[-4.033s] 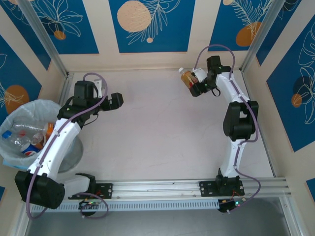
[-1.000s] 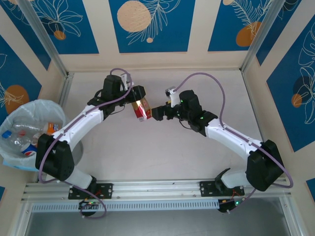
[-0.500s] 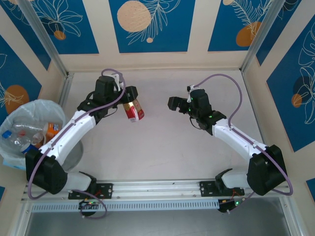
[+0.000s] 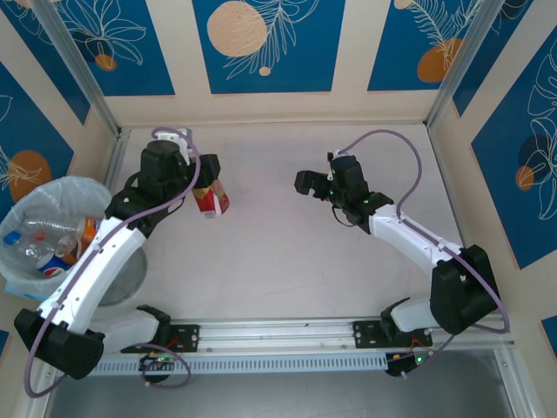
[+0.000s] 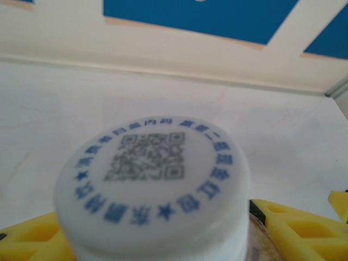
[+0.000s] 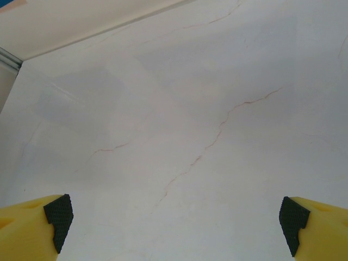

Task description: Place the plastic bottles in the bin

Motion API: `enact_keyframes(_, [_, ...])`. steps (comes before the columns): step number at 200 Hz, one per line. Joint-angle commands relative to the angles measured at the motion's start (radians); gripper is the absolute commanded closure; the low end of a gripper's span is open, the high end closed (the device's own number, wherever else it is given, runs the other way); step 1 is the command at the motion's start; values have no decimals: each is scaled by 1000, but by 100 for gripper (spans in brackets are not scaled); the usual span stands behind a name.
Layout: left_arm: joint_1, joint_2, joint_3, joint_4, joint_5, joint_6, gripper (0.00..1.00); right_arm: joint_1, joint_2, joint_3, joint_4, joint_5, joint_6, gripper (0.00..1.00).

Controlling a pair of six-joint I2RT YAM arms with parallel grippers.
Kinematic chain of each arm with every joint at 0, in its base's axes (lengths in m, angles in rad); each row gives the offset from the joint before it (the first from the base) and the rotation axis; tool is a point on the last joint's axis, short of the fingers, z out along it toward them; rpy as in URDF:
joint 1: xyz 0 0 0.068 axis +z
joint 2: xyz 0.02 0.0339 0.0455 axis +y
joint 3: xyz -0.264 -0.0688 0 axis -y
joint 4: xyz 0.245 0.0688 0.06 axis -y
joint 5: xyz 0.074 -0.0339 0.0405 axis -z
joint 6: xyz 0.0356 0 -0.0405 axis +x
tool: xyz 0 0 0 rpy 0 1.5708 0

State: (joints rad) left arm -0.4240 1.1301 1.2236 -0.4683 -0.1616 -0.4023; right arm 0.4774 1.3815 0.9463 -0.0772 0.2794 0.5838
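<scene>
Red-labelled and clear, one plastic bottle (image 4: 210, 202) is pinched in the left gripper (image 4: 203, 181) over the far-left part of the table (image 4: 287, 252). It is well apart from the bin (image 4: 68, 185), which stands beyond the table's left edge. In the top view the bottle's long axis slants from the gripper toward the near right, base end outward. The left wrist camera looks straight along that axis. There the white cap (image 5: 155, 182), printed with a blue square code ringed by characters, faces the lens, with a yellow finger (image 5: 296, 228) on each side below it.

The top view also shows several other bottles (image 4: 42, 248) lying inside the bin's translucent bag. The right gripper (image 4: 305, 182) hangs near the table's middle. Its wrist camera shows the black-padded fingers (image 6: 54, 215) spread wide with bare tabletop between them.

The surface is pale and slightly glossy, crossed by thin reddish cracks. Cream walls with blue panels, orange discs and white leaf outlines enclose it.
</scene>
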Motion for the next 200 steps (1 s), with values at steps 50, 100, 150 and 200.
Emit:
enact_keyframes(50, [-4, -117, 148, -149, -170, 96, 51, -2, 62, 73, -4, -34, 19, 0])
enact_keyframes(100, [2, -154, 307, -339, -416, 141, 50, 0, 115, 99, 9, -63, 19, 1])
enact_keyframes(150, [5, -204, 372, -363, -629, 232, 51, 0, 173, 148, 9, -100, 7, 0])
enact_keyframes(200, [9, -246, 317, -409, -1044, 316, 52, -2, 197, 166, 12, -115, -7, 1])
